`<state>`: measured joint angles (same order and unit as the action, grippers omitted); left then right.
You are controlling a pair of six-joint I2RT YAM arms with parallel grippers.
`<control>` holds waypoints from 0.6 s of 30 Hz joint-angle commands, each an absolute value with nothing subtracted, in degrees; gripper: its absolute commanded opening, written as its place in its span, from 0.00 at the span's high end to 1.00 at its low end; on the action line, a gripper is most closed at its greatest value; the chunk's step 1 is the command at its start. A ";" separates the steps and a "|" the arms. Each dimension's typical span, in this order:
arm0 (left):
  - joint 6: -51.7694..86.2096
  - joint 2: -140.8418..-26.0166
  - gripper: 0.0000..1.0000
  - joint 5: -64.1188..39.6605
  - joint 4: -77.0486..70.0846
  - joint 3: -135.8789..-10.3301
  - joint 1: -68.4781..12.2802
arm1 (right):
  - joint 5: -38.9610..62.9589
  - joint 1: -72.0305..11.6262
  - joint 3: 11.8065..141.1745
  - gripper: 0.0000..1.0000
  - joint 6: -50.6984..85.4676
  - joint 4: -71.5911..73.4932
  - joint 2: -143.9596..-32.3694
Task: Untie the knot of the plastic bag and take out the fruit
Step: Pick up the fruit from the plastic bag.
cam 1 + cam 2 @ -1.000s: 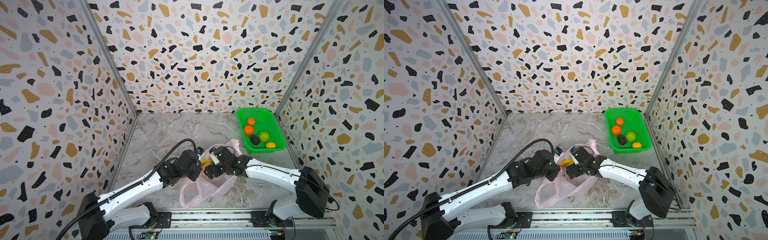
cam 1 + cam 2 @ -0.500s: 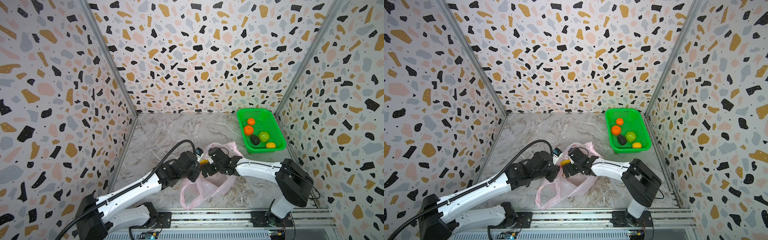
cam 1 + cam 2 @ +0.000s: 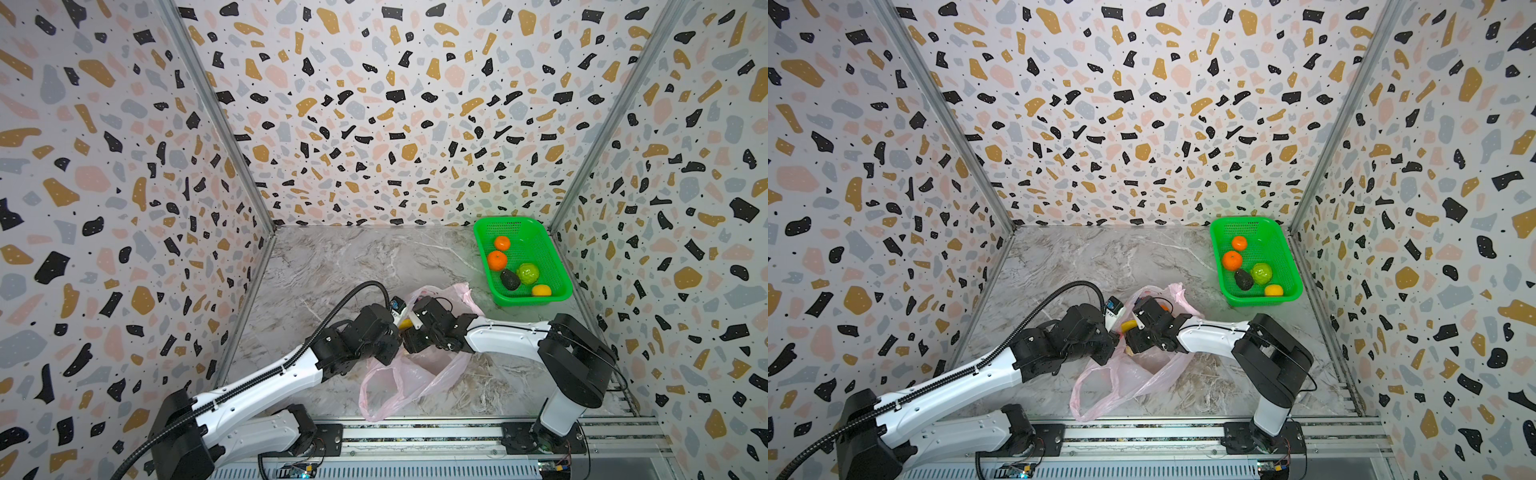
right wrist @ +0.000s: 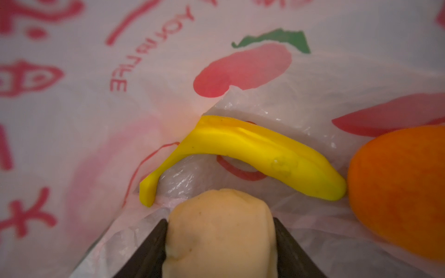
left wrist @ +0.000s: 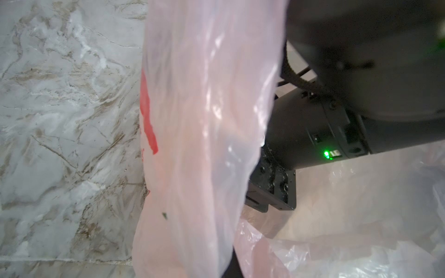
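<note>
plastic bag [image 3: 399, 382]: one, pink, mouth open, lying on the table [image 3: 353, 266] near the front rail, its rim seemingly pinched by the closed left gripper [image 3: 388, 353]. step in hand: taking fruit out; the right gripper [image 4: 220, 220] is inside the bag, jaws set against both sides of one pale fruit [image 4: 220, 240], and next needs a firm hold and a lift clear toward the green basket [image 3: 536, 249]. count: three pieces seen in the bag (pale fruit, one banana [image 4: 252, 149], one orange fruit [image 4: 397, 187]); five in the basket.

your pink plastic bag [image 3: 415, 374] lies crumpled, mouth open, on the marble [image 3: 332, 266]. inside you see a yellow banana [image 4: 252, 154], an orange fruit [image 4: 397, 192] just beside its tip, and a pale bumpy fruit [image 4: 220, 240]. five other fruits [image 3: 497, 260] sit in the green basket [image 3: 509, 227].
</note>
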<state>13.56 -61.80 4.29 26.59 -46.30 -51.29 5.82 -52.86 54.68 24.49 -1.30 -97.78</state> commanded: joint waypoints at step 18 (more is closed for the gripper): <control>14.09 -60.79 1.00 12.48 27.05 -48.02 -51.57 | 4.91 -52.90 50.59 0.41 24.30 -10.84 -69.57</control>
